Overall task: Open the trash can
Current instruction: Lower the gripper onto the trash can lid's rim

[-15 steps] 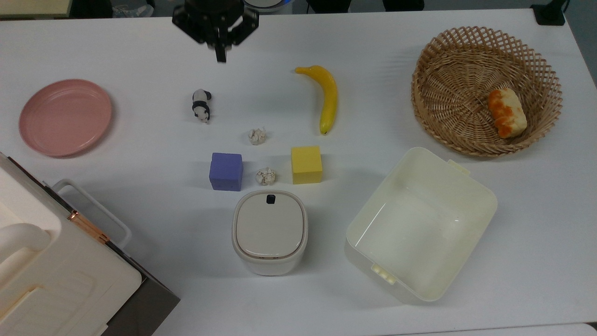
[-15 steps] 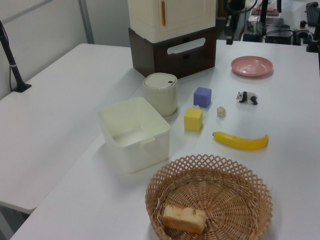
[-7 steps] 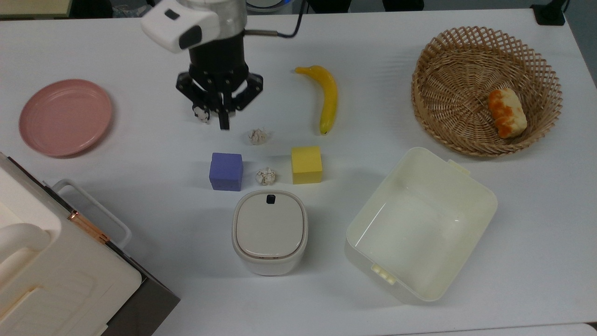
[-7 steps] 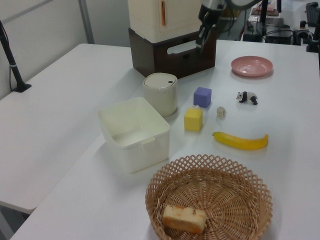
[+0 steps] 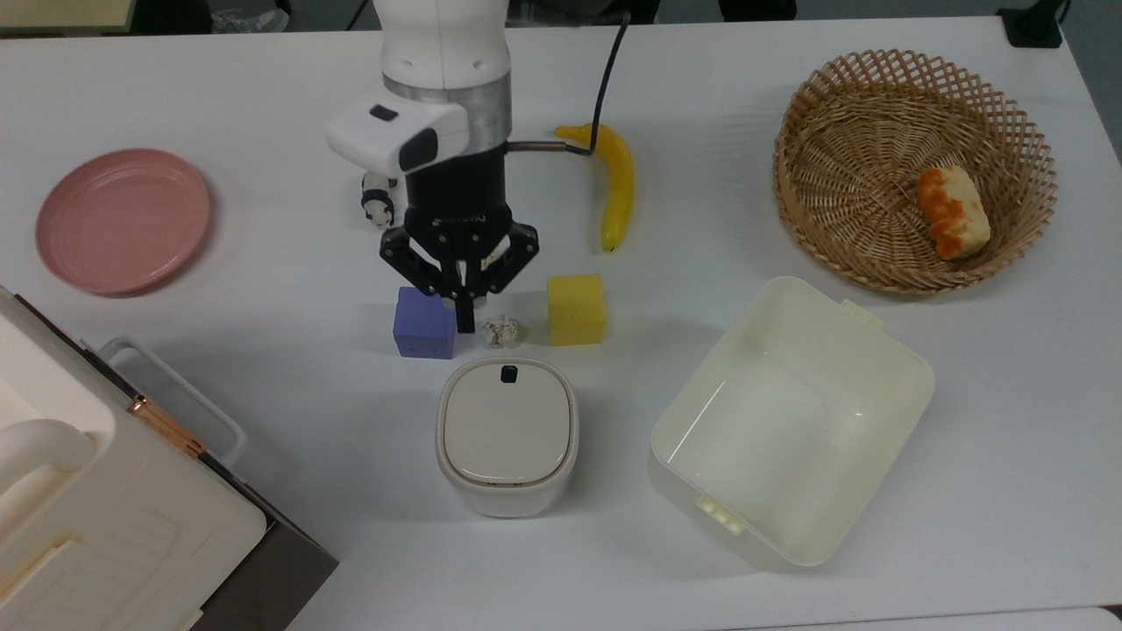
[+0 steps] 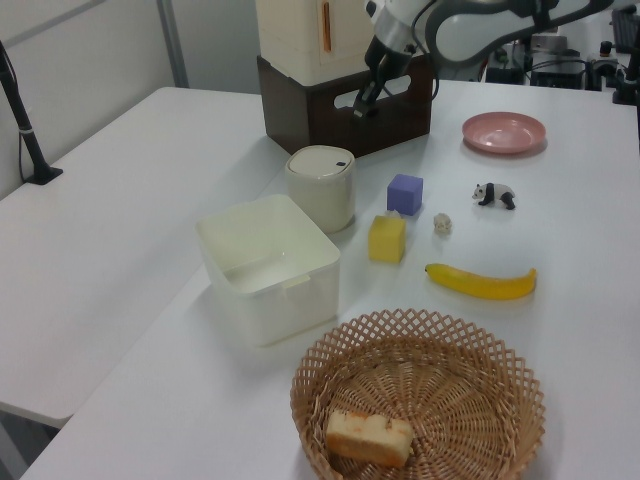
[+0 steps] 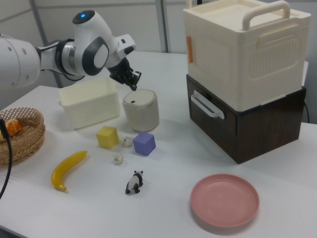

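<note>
While the big white case (image 5: 105, 517) fills the top view's lower-left corner and the cream tub (image 5: 885, 368) sits toward the top view's lower right, the trash can (image 5: 507, 436) stands between them, apart from both, its flat lid (image 5: 507, 422) down and closed. The small dark button (image 5: 507, 374) sits at the lid edge nearest me, the edge facing the purple cube (image 5: 424, 322), the yellow cube (image 5: 576, 309) and the crumpled paper ball (image 5: 500, 330) lying between those two.

My gripper (image 5: 465, 321) hangs in the air above the gap beside the purple cube, pointing down, fingers pressed together and holding nothing. In the right view it (image 7: 133, 85) reads as raised above the can's top and just short of it.

What matters for the press: in the top view the button lies just below my fingertip and a little to the top view's right. I judge I need a short advance that way, then a straight descent onto the button. The lid has no long axis to speak of; only the button edge counts.
</note>
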Robot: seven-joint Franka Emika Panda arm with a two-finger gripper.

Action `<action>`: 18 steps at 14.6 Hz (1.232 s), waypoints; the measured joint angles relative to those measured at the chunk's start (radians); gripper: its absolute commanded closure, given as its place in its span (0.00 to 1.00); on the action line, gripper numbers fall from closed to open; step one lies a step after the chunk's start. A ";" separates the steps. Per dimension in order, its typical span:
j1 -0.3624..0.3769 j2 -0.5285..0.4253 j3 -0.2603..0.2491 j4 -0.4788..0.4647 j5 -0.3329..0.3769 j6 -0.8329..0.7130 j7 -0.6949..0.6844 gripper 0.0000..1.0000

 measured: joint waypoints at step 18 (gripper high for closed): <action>0.034 0.135 0.001 0.004 0.001 0.178 0.024 1.00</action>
